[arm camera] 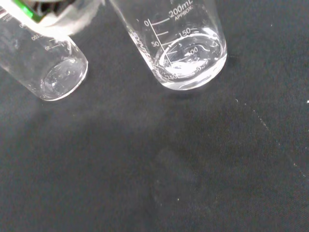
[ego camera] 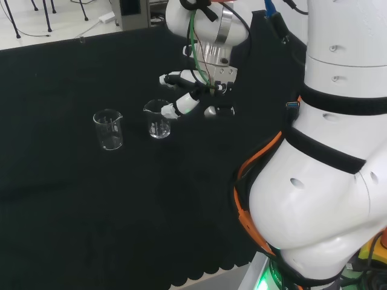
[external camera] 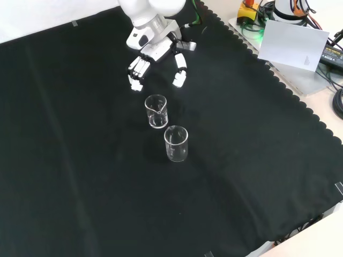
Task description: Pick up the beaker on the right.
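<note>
So the hand (external camera: 155,51) hangs open at the front view's top, just above two upright beakers (external camera: 156,111) mid-frame, touching neither.

We take the nearer beaker (external camera: 156,111) as our landmark. In the front view the hand (external camera: 155,56) hangs just above it, fingers straight, and bare black cloth (external camera: 80,160) lies between them. The only obstacle is the second beaker (external camera: 176,143), standing just beside the landmark on the side away from the hand. To the landmark's left and right in that view, the table is open cloth.
</note>
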